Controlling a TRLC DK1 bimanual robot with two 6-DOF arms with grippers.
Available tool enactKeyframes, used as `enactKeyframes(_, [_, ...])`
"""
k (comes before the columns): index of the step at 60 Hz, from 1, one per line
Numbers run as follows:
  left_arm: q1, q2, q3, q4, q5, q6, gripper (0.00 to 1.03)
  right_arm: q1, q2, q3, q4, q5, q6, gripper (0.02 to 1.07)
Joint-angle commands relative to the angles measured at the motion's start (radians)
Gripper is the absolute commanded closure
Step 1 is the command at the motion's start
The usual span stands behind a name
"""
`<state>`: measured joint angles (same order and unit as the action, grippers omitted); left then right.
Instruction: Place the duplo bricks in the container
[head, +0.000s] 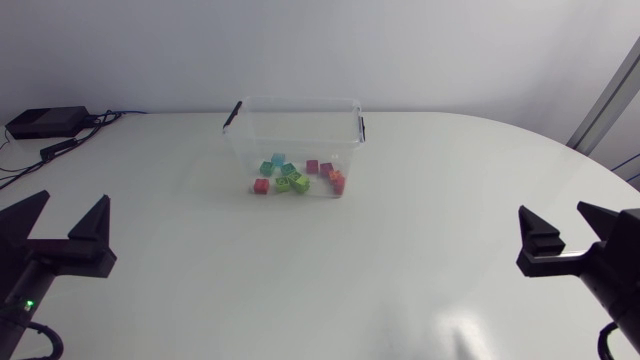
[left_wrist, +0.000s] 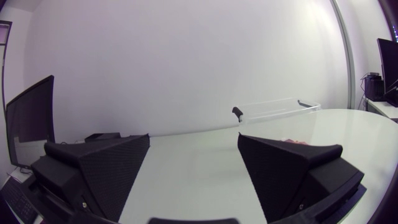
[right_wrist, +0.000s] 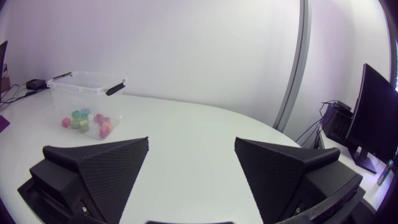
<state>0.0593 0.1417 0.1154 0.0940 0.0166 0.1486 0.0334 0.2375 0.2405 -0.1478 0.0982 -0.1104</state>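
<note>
Item: white table (head: 420, 270), rounded at its far right corner. Item: clear plastic container (head: 300, 100), open-topped, with a black clip handle at each short end, standing upright at the middle of the far half of the table; also seen from the right wrist view (right_wrist: 79, 75) and, in part, from the left wrist view (left_wrist: 278, 106). Contents: duplo bricks (head: 300, 183), all lying on the container floor in a loose cluster, several touching; among them one red brick (head: 261, 186) at the near left, a teal brick (head: 279, 159) farthest back, green bricks (head: 267, 168) beside it, a pink brick (head: 312, 166) and an orange brick (head: 337, 181) toward the right end. The same cluster shows through the container wall in the right wrist view (right_wrist: 87, 122). Item: left gripper (head: 72, 198), raised well above the near left edge of the table, fingers spread wide, nothing between them; confirmed in its own view (left_wrist: 193, 137). Item: right gripper (head: 553, 208), raised well above the near right edge, fingers likewise spread wide and holding nothing; confirmed in its own view (right_wrist: 191, 141). Both grippers are well apart from the container. Item: black box (head: 45, 122) with cables, at the far left corner of the table.
</note>
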Motion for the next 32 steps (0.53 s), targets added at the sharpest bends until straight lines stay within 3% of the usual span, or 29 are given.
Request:
enactKeyframes(1, [-0.014,-0.029,-0.037,-0.014,-0.009,-0.051,0.05,-0.011,-0.046,-0.058,0.037,-0.017,0.036,0.07])
enactKeyframes(32, [-0.059,-0.142,-0.115,-0.094,-0.017,-0.149,0.05,-0.033,-0.237,-0.241,0.148,-0.098,0.110,0.07])
